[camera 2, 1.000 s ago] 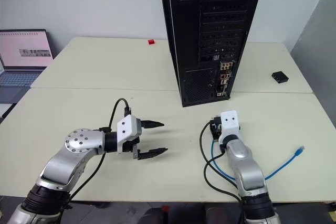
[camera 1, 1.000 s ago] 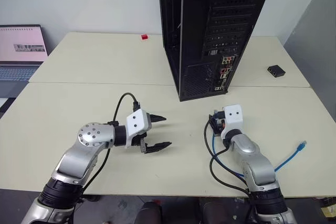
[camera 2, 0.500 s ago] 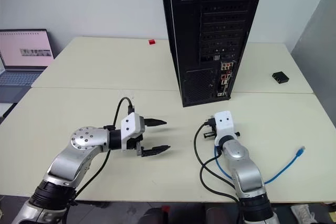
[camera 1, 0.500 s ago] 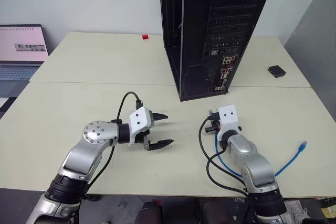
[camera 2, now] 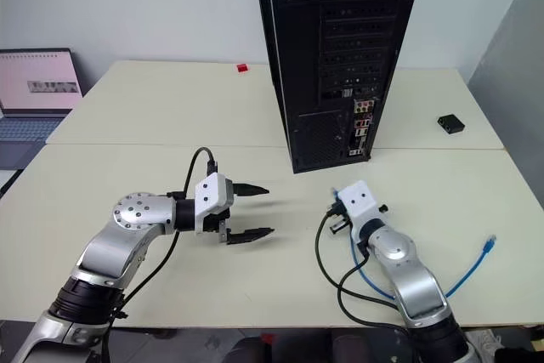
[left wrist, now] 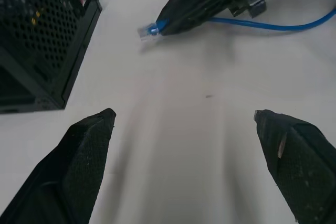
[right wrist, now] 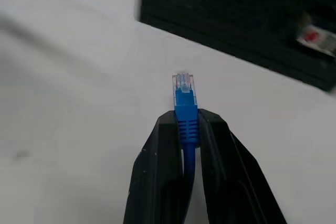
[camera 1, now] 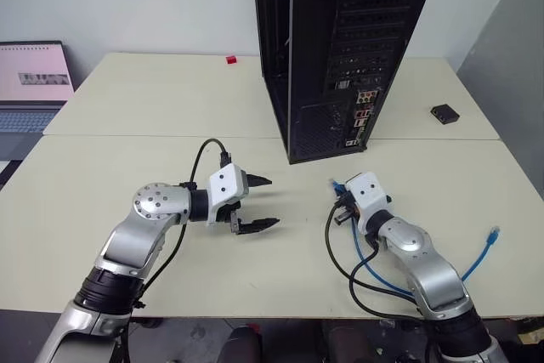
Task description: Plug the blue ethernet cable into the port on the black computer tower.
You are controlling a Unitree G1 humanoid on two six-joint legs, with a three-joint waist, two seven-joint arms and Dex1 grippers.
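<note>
Two grippers are out over the cream table (camera 1: 102, 167). Furthest left, at the edge of view, one laptop (camera 1: 32, 82) sits beyond the table's side. Next comes the left gripper (camera 1: 258, 203), its two black fingers spread wide with nothing between them, hovering above a bare stretch of tabletop with plenty of room around it. One small red block (camera 1: 230, 59) lies far back near the wall. One black computer tower (camera 1: 340, 48) stands upright in the middle, rear panel facing the arms, with the port (camera 1: 360, 98) in the coloured connector cluster low on that panel. Below it, the right gripper (right wrist: 187, 124) is pinched tight on one plug of the single blue ethernet cable (right wrist: 184, 100), the clip end sticking out past the fingertips and aimed toward the tower's base, open table between them. Its cord loops under that arm and its other plug lies near the table's right edge. One small flat black box (camera 1: 445, 113) rests far right
</note>
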